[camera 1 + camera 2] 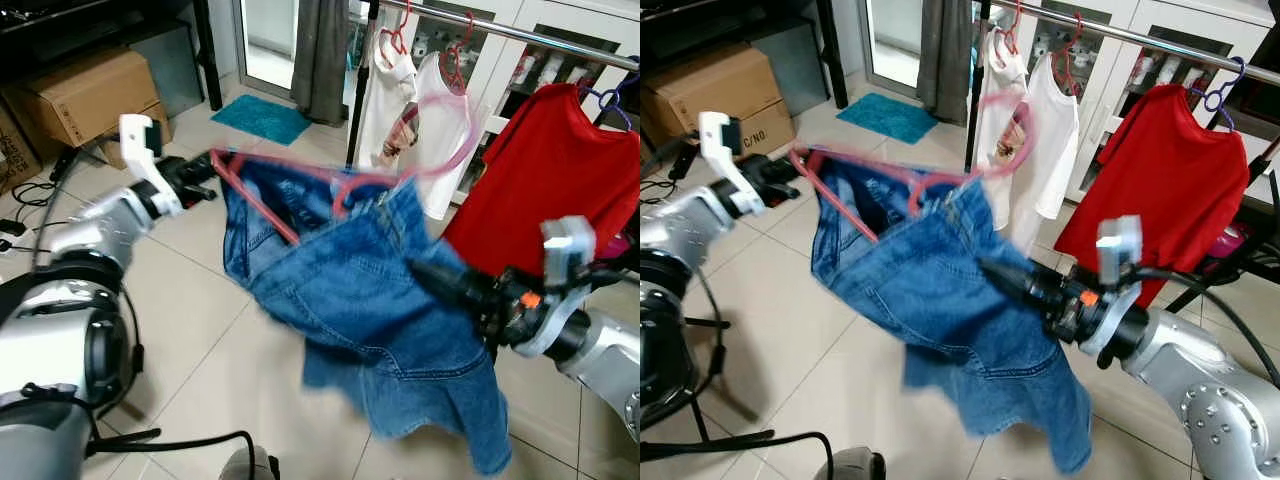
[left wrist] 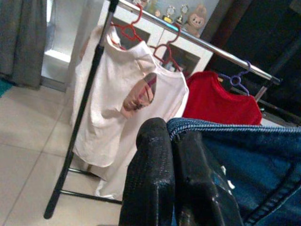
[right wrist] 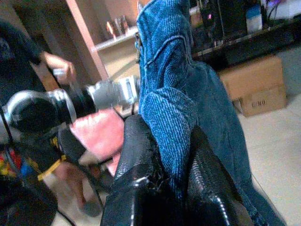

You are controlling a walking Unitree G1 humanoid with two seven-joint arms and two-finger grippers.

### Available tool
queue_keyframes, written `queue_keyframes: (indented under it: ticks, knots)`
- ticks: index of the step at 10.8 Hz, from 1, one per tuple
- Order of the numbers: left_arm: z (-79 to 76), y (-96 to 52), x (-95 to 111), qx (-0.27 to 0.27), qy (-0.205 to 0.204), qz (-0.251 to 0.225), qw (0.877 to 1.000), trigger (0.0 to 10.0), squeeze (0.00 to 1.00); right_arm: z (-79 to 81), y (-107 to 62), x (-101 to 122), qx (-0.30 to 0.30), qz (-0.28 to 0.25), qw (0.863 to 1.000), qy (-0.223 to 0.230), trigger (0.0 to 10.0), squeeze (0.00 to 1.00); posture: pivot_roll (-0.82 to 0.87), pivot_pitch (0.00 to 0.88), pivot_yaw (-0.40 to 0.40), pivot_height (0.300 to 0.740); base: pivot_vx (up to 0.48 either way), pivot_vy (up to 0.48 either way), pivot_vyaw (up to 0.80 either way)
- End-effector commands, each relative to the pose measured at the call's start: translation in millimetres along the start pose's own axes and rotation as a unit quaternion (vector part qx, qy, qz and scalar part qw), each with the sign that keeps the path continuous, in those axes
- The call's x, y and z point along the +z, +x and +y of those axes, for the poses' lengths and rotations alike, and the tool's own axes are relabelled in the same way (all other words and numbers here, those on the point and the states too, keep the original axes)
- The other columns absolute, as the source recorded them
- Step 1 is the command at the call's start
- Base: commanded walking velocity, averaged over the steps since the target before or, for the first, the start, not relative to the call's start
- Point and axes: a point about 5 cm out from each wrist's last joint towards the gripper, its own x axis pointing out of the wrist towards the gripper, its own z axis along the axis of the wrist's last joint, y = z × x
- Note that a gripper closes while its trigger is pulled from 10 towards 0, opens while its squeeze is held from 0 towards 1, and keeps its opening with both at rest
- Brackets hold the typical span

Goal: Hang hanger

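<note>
We are holding the hanger [image 1: 300, 185] with jeans [image 1: 370, 300] mid-frame, left tool [image 1: 205, 170] clamping its left end, right tool [image 1: 425, 272] pinching denim, its hook nearing the rail [image 1: 520, 35] at upper right.

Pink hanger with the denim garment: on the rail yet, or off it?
Off: the pink hanger hangs below the rail, its denim garment held between both grippers.

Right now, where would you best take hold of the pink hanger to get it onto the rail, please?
Probably the bare shoulder bar beside the hook of the pink hanger, from the robot's side, leaving the hook free toward the rail. The denim garment covers its lower part.
</note>
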Motion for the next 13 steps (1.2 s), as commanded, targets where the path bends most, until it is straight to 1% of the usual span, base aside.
queue_keyframes:
  ticks: [1,2,3,4,5,6,7,8,9,10,11,12,13]
  knots:
    - [9.4,-9.2,-7,0.042,-0.005,0.009,0.999,0.0,0.0,2.1,-5.0,19,0.003,-0.049,0.999,-0.017,0.0,0.0,0.04,0.0,-0.039,0.74,0.0,0.0,0.0]
    - [4.4,-3.3,-17,0.032,-0.007,0.024,0.999,0.0,0.0,4.5,0.0,20,0.009,-0.074,0.997,-0.004,0.0,0.0,0.04,0.001,-0.038,0.74,0.0,0.0,0.0]
    - [-6.6,7.2,-30,0.003,-0.025,0.048,0.999,0.0,0.0,2.2,9.0,22,-0.01,-0.108,0.994,0.003,0.0,0.0,0.04,0.005,-0.033,0.74,0.0,0.0,0.0]
    - [-17.7,16.2,-40,-0.021,-0.007,0.07,0.997,0.9,0.0,-3.5,16.3,21,-0.05,-0.112,0.992,-0.001,0.0,0.0,0.04,0.008,-0.028,0.74,0.0,0.0,0.0]
    - [-27.1,23.0,-46,-0.034,0.03,0.07,0.997,0.5,0.0,-11.7,20.0,14,-0.094,-0.09,0.991,-0.011,0.0,0.0,0.04,0.016,-0.026,0.74,0.0,0.0,0.0]
    - [-38.3,27.6,-51,-0.059,0.047,0.063,0.995,1.1,0.0,-17.5,21.9,8,-0.127,-0.084,0.988,-0.017,0.0,0.0,0.04,0.019,-0.026,0.74,0.0,0.0,0.0]
    - [-50.0,29.0,-57,-0.066,0.08,0.062,0.993,10.0,0.0,-20.1,24.0,6,-0.153,-0.09,0.984,-0.019,0.0,0.0,0.04,0.022,-0.024,0.74,0.0,0.0,0.0]
    - [-56.5,25.4,-60,-0.069,0.102,0.058,0.991,10.0,1.0,-20.7,26.0,4,-0.165,-0.09,0.982,-0.021,0.0,0.0,0.03,0.022,-0.019,0.74,0.0,0.0,0.0]
    - [-57.3,15.2,-59,-0.029,0.116,0.033,0.992,10.0,1.0,-18.9,30.2,4,-0.17,-0.088,0.981,-0.027,0.0,0.0,0.03,0.034,-0.018,0.74,0.0,0.0,0.0]
    - [-52.5,4.0,-60,0.016,0.14,0.021,0.99,10.0,1.0,-19.0,30.6,0,-0.176,-0.085,0.98,-0.028,0.0,0.0,0.03,0.037,-0.012,0.74,0.0,0.0,0.0]
    - [-51.9,-3.1,-60,0.039,0.144,0.003,0.989,10.0,1.0,-20.3,29.6,-3,-0.184,-0.075,0.979,-0.034,0.0,0.0,0.03,0.038,-0.011,0.74,0.0,0.0,0.0]
    - [-52.3,-16.7,-60,0.044,0.137,0.003,0.99,10.0,1.0,-23.3,27.8,-9,-0.198,-0.055,0.978,-0.027,0.0,0.0,0.04,0.048,-0.011,0.74,0.0,0.0,0.0]
    - [-53.8,-25.3,-56,0.036,0.139,0.006,0.99,10.0,1.0,-25.9,27.8,-11,-0.21,-0.044,0.976,-0.036,0.0,0.0,0.04,0.049,-0.007,0.74,0.0,0.0,0.0]
